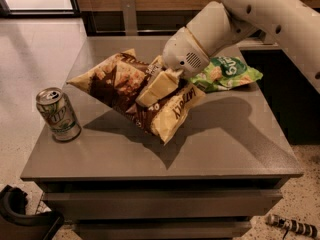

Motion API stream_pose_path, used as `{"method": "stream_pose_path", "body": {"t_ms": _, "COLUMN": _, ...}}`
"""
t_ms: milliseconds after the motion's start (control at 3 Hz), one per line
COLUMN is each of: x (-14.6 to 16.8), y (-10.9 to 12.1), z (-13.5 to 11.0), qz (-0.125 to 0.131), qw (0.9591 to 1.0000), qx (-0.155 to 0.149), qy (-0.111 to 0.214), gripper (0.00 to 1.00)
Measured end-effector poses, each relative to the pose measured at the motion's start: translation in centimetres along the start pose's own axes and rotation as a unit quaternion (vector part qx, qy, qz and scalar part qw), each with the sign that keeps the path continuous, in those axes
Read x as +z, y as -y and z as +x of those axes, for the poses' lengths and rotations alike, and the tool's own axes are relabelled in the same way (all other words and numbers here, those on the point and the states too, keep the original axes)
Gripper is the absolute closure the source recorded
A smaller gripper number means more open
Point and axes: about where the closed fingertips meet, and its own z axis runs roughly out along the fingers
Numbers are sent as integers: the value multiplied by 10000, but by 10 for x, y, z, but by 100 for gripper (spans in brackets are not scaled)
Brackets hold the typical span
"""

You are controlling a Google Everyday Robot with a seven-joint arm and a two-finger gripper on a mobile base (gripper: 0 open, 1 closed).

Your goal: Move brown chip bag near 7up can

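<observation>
The brown chip bag point(120, 91) is crinkled, dark brown with pale yellow ends. It hangs tilted just above the grey table point(225, 139), over its middle. My gripper point(155, 90) is shut on the bag's middle, with a cream finger point(159, 86) across the front of the bag. The white arm comes in from the upper right. The 7up can point(58, 114) stands upright near the table's left edge, a short gap left of the bag's upper left end.
A bright green chip bag point(231, 73) lies at the back right of the table, partly behind my arm. A dark object point(20, 216) sits on the floor at the lower left. A striped thing point(292, 225) lies on the floor lower right.
</observation>
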Motion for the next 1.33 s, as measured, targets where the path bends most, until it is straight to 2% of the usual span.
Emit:
{"method": "stream_pose_path", "body": {"t_ms": 333, "x": 3, "y": 0, "z": -2, "qz": -11, "qw": 10000, "qx": -9, "qy": 2, "gripper": 74}}
{"method": "stream_pose_path", "body": {"t_ms": 1000, "x": 6, "y": 0, "z": -4, "qz": -26, "qw": 10000, "qx": -24, "qy": 3, "gripper": 30}}
{"method": "stream_pose_path", "body": {"t_ms": 1333, "x": 8, "y": 0, "z": -6, "qz": -38, "qw": 10000, "qx": -38, "qy": 5, "gripper": 0}}
